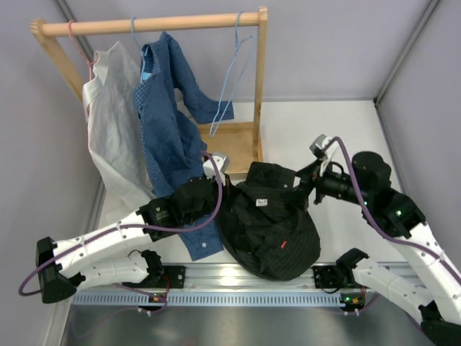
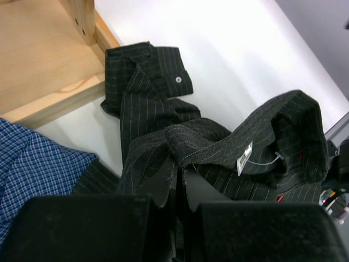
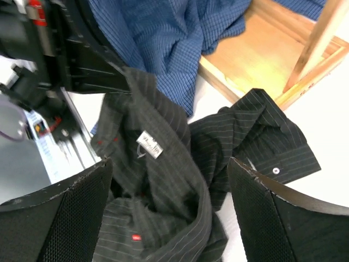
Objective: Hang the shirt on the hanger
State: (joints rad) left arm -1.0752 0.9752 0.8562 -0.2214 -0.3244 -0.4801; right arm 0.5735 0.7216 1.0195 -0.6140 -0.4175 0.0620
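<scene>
The black pinstriped shirt (image 1: pixel 270 223) lies crumpled in the middle of the table, with a white label and a small red tag showing. My left gripper (image 1: pixel 224 190) is at its left edge, and in the left wrist view its fingers (image 2: pixel 181 176) are shut on a fold of the shirt (image 2: pixel 152 109) near the collar. At the shirt's right side, my right gripper (image 1: pixel 308 186) is open. In the right wrist view its wide-apart fingers (image 3: pixel 170 164) straddle the shirt (image 3: pixel 158 185) without holding it. The thin light-blue hanger (image 1: pixel 232 72) hangs bare from the rail at the back right.
A wooden clothes rack (image 1: pixel 151 25) stands at the back with its base board (image 1: pixel 232 137) just behind the shirt. A white-grey shirt (image 1: pixel 108 122) and a blue dotted shirt (image 1: pixel 169 122) hang on it. The blue one hangs down behind my left arm. A metal rail (image 1: pixel 238 277) runs along the near edge.
</scene>
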